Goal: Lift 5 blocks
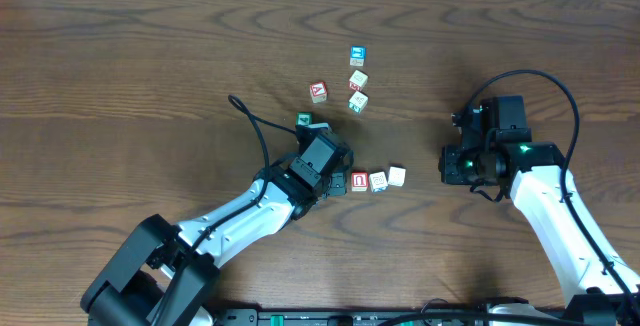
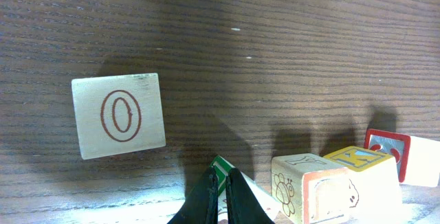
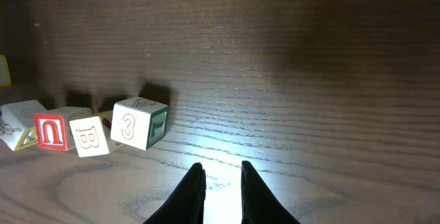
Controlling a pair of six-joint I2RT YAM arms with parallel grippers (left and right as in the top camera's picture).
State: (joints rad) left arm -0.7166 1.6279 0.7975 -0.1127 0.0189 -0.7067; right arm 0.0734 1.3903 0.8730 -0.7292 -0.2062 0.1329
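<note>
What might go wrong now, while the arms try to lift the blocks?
The left gripper is shut next to a green-edged block; moving forward would likely push that block, not grasp it. The U block and B block sit tight together, so the open right gripper may knock one while taking the other.

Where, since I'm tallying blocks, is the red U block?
Overhead view: the red U block sits near the middle of the table, second from the left in a four-block row, right next to the B block.
</note>
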